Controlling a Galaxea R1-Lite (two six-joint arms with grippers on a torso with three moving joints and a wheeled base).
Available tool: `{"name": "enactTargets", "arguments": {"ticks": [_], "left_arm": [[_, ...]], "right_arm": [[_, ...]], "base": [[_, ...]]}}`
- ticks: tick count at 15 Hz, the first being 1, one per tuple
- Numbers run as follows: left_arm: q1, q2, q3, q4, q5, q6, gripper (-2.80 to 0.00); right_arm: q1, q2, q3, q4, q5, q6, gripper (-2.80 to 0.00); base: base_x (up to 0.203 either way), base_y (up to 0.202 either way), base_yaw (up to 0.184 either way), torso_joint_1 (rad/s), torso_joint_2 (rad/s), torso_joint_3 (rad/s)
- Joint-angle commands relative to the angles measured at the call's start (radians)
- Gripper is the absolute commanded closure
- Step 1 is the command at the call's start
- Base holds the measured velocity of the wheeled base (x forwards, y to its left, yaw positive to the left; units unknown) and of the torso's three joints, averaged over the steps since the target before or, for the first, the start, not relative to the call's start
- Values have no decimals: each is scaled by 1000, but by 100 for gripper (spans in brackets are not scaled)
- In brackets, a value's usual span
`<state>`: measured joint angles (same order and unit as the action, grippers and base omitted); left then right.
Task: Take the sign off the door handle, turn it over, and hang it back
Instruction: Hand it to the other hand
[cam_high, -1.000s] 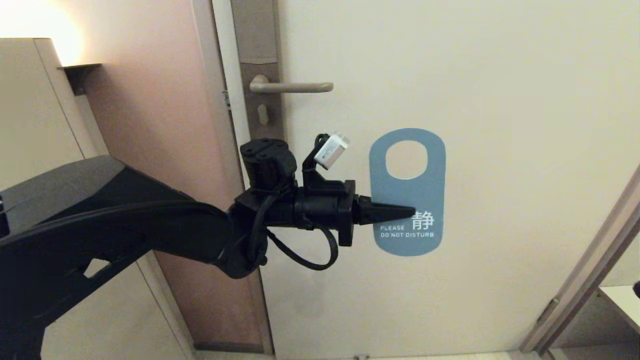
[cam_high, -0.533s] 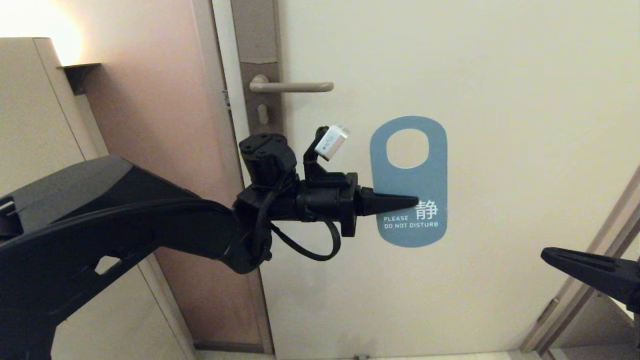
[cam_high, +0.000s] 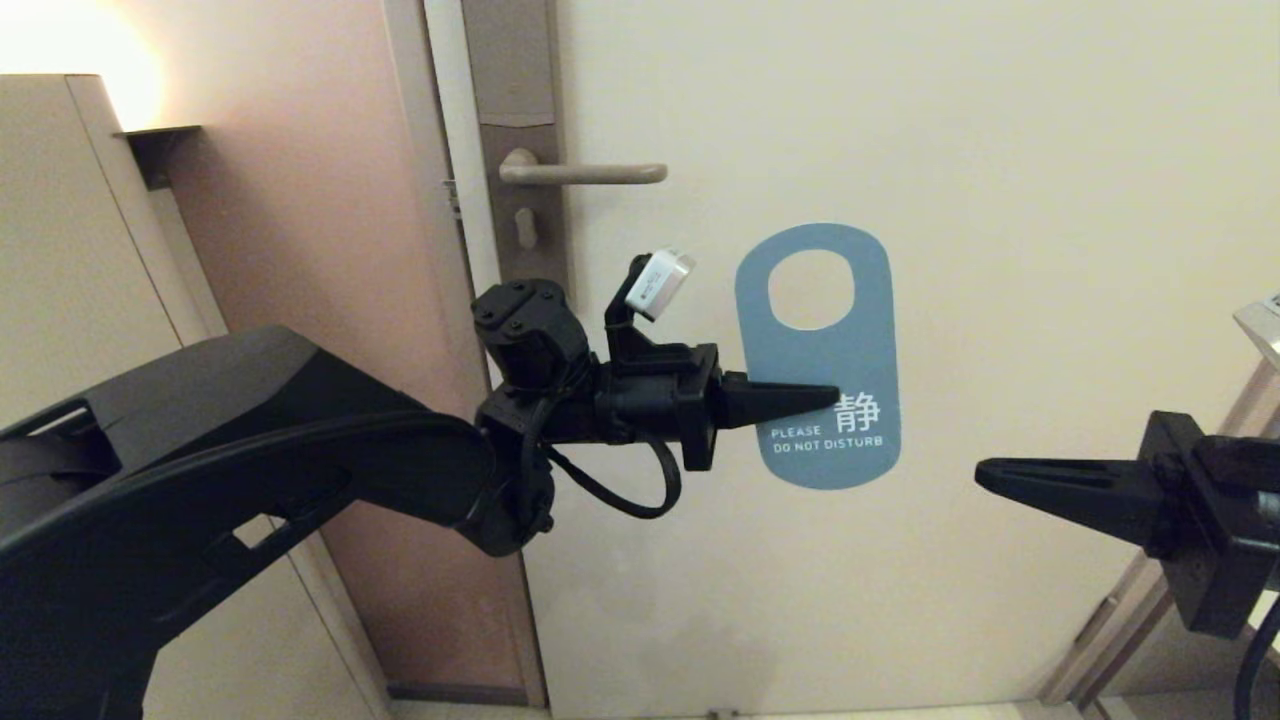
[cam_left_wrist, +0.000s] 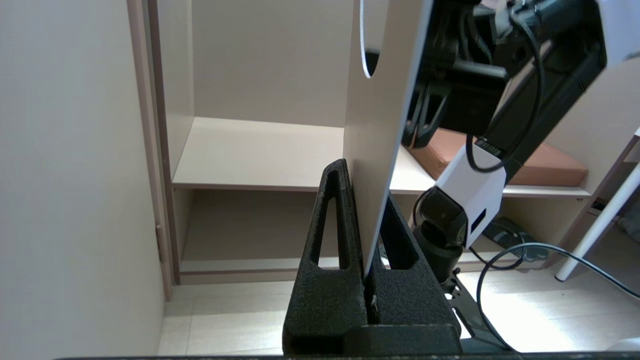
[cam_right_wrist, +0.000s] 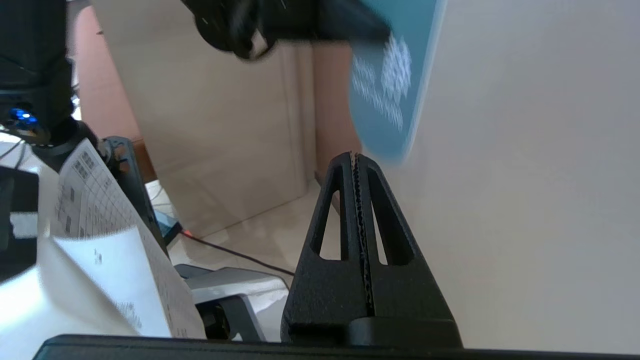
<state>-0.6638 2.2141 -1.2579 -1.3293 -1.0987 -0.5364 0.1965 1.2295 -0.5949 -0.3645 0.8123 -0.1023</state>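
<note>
The sign (cam_high: 835, 380) shows its blue "PLEASE DO NOT DISTURB" face and hangs in the air in front of the door, below and to the right of the door handle (cam_high: 585, 173). My left gripper (cam_high: 828, 397) is shut on the sign's lower half from the left, holding it upright. In the left wrist view the pale back of the sign (cam_left_wrist: 375, 150) stands pinched in the left gripper (cam_left_wrist: 360, 172). My right gripper (cam_high: 985, 472) is shut and empty, pointing left at the sign's lower right from a short distance. The right wrist view shows the shut right gripper (cam_right_wrist: 356, 156) just under the sign (cam_right_wrist: 395, 85).
The pale door (cam_high: 1000, 150) fills the background, with a grey-brown lock plate (cam_high: 520, 200) and keyhole under the handle. A pink wall (cam_high: 300, 250) and a cabinet (cam_high: 70, 220) lie to the left. A door frame (cam_high: 1170, 570) runs along the lower right.
My left gripper lifted the sign slightly. My right arm came in from the right edge and now reaches left toward the sign.
</note>
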Motion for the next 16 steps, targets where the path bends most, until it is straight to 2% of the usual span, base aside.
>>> {"name": "enactTargets", "arguments": {"ticks": [1,4,6,10,11,16], "left_arm": [[0,7,0,-7,-7,-2,0],[0,6,0,-7,-15,-2,0],[1,6,0,-8,-52,-2,0],[2,7,-12,-8,-49,-4,0],[3,7,-12,-8,-49,-4,0],[3,13,-15,-58,-49,-3,0]], "right_arm": [[23,63,-40,-4,5,-2,0],[24,79,-40,-19,5,-2,0],[32,88,-42,-20,5,-2,0],[60,105,-39,-62,5,-2,0],[65,107,-40,-62,5,-2,-280],[66,110,-40,-64,4,-7,-280]], "base": [[0,0,0,0,0,0],[0,0,0,0,0,0],[0,0,0,0,0,0],[0,0,0,0,0,0],[0,0,0,0,0,0],[0,0,0,0,0,0]]}}
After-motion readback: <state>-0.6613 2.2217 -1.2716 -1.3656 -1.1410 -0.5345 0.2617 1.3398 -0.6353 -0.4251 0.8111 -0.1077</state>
